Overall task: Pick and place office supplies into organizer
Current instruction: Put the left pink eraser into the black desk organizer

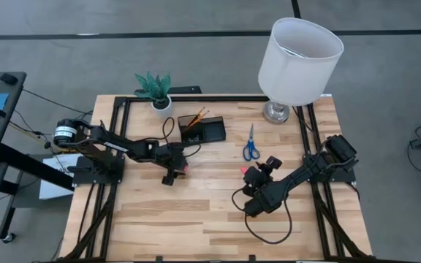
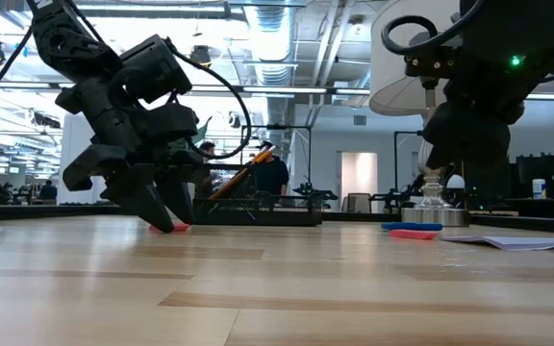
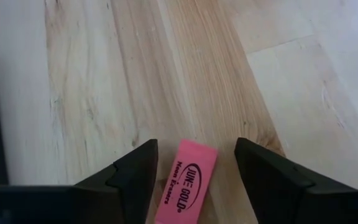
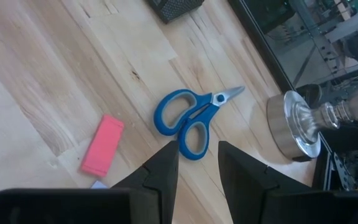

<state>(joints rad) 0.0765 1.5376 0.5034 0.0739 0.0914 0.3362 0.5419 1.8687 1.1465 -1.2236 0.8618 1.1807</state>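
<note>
A pink eraser (image 3: 186, 182) is seen closest, lying flat on the table (image 3: 92, 93) between the fingers (image 3: 135, 174) of the left gripper (image 3: 194, 171), which are spread wide to either side of it with bare wood showing on both sides. In the high view the left gripper (image 1: 175, 169) is placed just in front of the organizer (image 1: 203, 130), where two pencils (image 1: 195, 117) are already standing.

The right gripper (image 4: 197, 165) is held above the table with its fingers a little apart and nothing between them; blue scissors (image 4: 191, 118) and a second pink eraser (image 4: 103, 144) lie beyond it, near the lamp base (image 4: 294, 124).

Nothing is yet gripped. The eraser lies slightly askew to the fingers, so it could be twisted or squeezed out sideways if the jaws are closed off-centre. If the fingertips are set too high, the thin slab could be missed; too low, and the wood could be scraped.
</note>
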